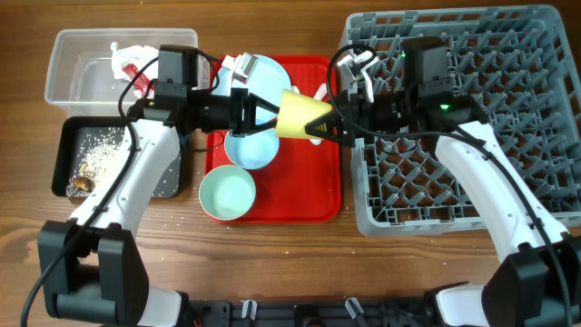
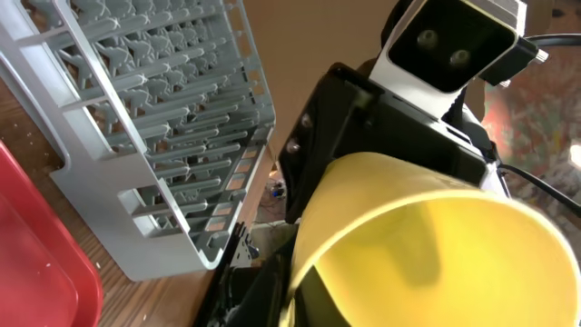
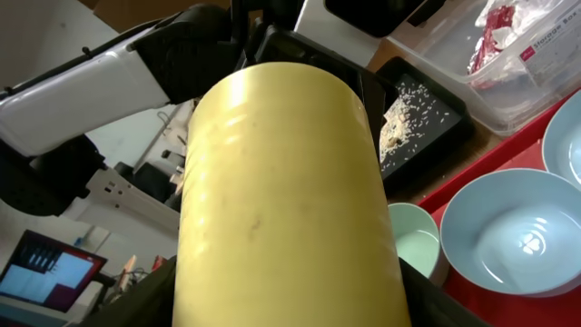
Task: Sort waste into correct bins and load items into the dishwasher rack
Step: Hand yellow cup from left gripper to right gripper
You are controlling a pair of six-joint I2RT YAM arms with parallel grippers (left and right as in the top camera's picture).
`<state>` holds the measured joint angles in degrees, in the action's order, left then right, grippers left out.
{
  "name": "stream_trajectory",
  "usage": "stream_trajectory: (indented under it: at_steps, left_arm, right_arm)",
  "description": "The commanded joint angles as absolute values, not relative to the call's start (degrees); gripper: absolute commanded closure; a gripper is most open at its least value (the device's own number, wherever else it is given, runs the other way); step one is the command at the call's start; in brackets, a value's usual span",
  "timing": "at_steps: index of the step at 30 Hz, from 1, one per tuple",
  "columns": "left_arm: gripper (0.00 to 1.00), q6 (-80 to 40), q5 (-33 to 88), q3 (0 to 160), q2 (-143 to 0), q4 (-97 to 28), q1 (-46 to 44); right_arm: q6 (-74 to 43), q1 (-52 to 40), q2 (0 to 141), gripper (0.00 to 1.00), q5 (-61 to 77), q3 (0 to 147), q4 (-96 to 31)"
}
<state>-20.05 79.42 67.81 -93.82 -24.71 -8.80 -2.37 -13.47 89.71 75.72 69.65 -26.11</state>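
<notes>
The small yellow cup hangs on its side above the red tray, held between both arms. My left gripper is shut on its rim; the left wrist view looks into the cup's mouth. My right gripper grips the narrow end, and in the right wrist view its black fingers press both sides of the cup's wall. The grey dishwasher rack stands at the right. A light blue plate, a blue bowl and a mint bowl lie on the tray.
At the far left the clear tub holds white napkins and a red wrapper. In front of it the black tray holds rice crumbs and brown scraps.
</notes>
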Motion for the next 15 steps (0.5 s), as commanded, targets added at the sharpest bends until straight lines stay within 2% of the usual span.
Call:
stream_trajectory:
  at_steps: [1,4,6,9,13,15]
  left_arm:
    - [0.88,-20.56,79.88,68.82,-92.53,-24.60,-8.45]
    - [0.65,-19.73,78.91,68.82,-92.53,-24.60,-8.45]
    - [0.64,-19.73,75.50,68.82,-92.53,-24.60,-8.45]
    - [0.60,-19.73,61.52,68.79,-92.53,-25.50,-8.45]
    - [0.59,-19.73,32.23,68.79,-92.58,-30.96,-8.51]
    - [0.59,-19.73,22.44,68.79,-92.58,-33.41,-8.51]
  right_arm:
    - [-4.64,-13.06,90.11,0.49,72.82,70.76,-24.45]
    - [-7.75,-10.61,89.93,0.47,71.26,70.81,-23.07]
    - [-10.13,-7.49,89.36,0.40,67.92,70.83,-24.05]
    - [-11.25,-3.46,88.31,0.38,63.13,70.83,-28.99]
    - [-11.27,-1.58,84.71,0.39,43.68,71.53,-43.55]
    - [-11.14,-2.31,82.85,0.39,35.73,72.49,-49.47]
